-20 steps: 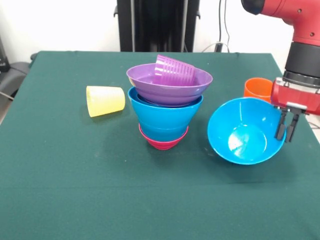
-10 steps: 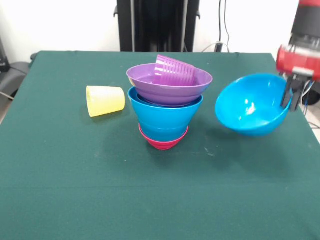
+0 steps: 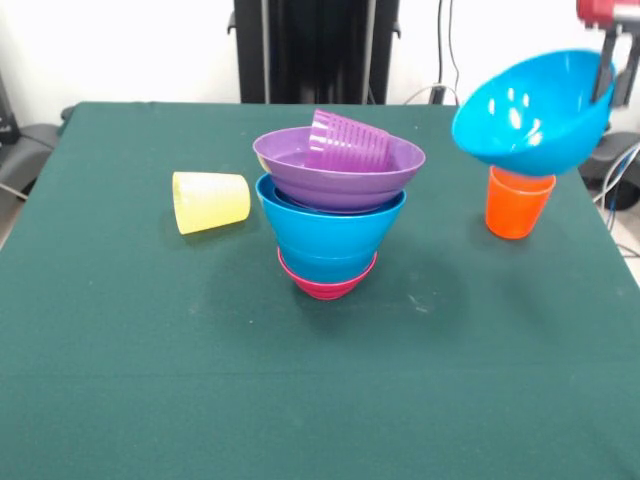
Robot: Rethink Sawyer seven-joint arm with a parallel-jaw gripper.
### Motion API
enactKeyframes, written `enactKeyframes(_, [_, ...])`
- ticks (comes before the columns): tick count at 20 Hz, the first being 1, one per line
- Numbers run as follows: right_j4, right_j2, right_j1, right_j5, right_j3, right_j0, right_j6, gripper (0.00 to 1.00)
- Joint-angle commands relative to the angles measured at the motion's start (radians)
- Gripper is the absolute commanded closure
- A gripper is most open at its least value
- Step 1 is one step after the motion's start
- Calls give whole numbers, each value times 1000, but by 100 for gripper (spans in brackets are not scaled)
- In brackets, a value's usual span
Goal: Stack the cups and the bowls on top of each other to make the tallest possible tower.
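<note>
At 2 o'clock, above the orange cup [image 3: 517, 207], gripper [image 3: 607, 72] fingers pinch the tilted blue bowl [image 3: 530, 112] by its rim, off the desk [image 3: 150, 350].

tool [image 3: 608, 62] | red housing block at the top | dark slim finger [image 3: 604, 70] below it | rest of arm out of frame

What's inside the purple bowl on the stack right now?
A purple cup lies tipped on its side inside the purple bowl. The bowl's bottom under the cup is hidden, so anything else in there cannot be seen.
</note>
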Motion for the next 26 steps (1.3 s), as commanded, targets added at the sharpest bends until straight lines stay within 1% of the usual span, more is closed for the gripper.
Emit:
enactKeyframes(1, [-90, 43, -196, 217, 152, -16, 21, 100])
enactKeyframes(5, [-111, 38, -251, 269, 173, -32, -5, 100])
enactKeyframes(10, [-136, 65, -315, 246, 250, -76, -41, 100])
enactKeyframes(14, [-172, 53, -379, 295, 279, -97, -79, 100])
enactKeyframes(16, [-183, 70, -406, 290, 308, -133, -114, 100])
enactKeyframes(21, [-225, 141, -422, 197, 379, -239, -161, 100])
enactKeyframes(23, [-247, 187, -438, 156, 418, -296, -182, 100])
enactKeyframes(26, [-267, 235, -462, 133, 455, -358, -214, 100])
